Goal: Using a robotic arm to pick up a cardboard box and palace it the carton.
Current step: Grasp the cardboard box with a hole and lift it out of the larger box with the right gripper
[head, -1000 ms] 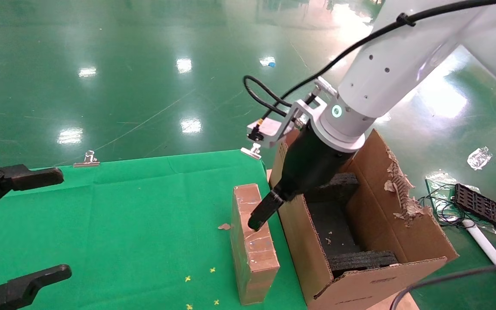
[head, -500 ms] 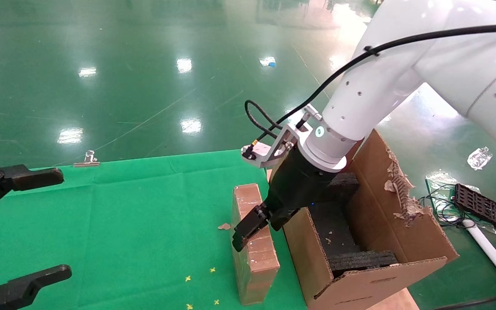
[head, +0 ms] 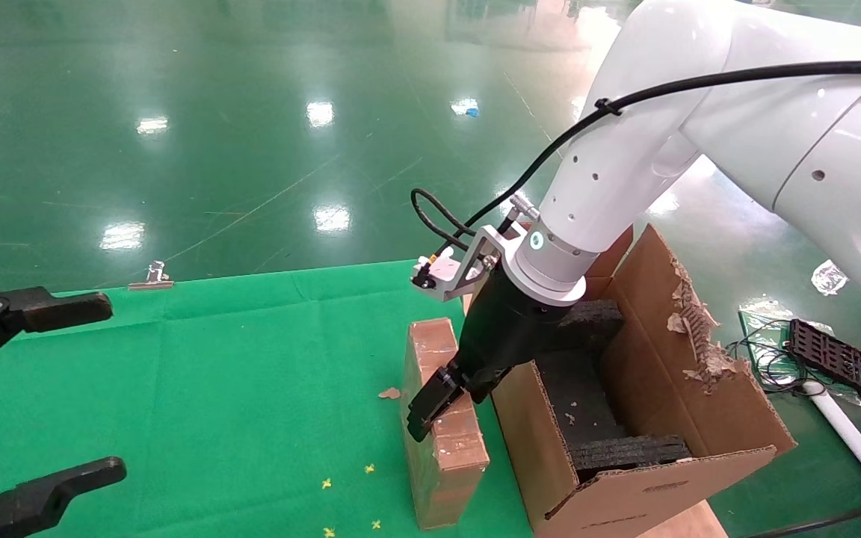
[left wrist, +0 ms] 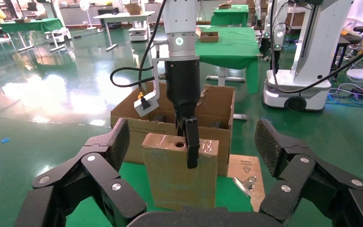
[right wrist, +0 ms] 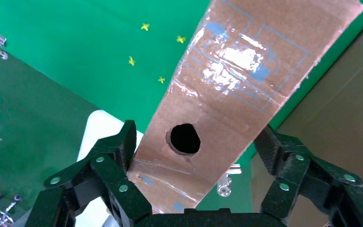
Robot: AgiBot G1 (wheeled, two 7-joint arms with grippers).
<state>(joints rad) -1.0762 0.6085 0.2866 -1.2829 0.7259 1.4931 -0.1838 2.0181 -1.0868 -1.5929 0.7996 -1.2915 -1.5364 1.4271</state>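
Over the top edge of the box (head: 442, 418) the right gripper (head: 438, 400) straddles the slab, jaws spread wider than the cardboard. In the right wrist view one finger (right wrist: 118, 151) sits against one broad face and the other stands a little off the opposite face, so nothing is clamped yet. The round hole (right wrist: 185, 138) in the top face lies between the fingers.

The box stands upright on its narrow edge on the green worktop (head: 214, 373), just beside the carton (head: 647, 418) (almost touching its near wall). The carton is open, with black foam (head: 587, 388) inside and one ragged flap (head: 692, 321).

The white arm (head: 625, 179) reaches down over the carton's far left corner, cable (head: 438, 217) looping at the wrist.

The left gripper (head: 19, 396) is parked at the worktop's left side, jaws wide and empty.

Risks, as I judge them: with one finger touching first, closing may shove the tall thin box over toward the carton wall. The taped top looks slick, so a shallow pinch could slip on lifting. The foam leaves a narrow slot, so a tilted box may catch on it.
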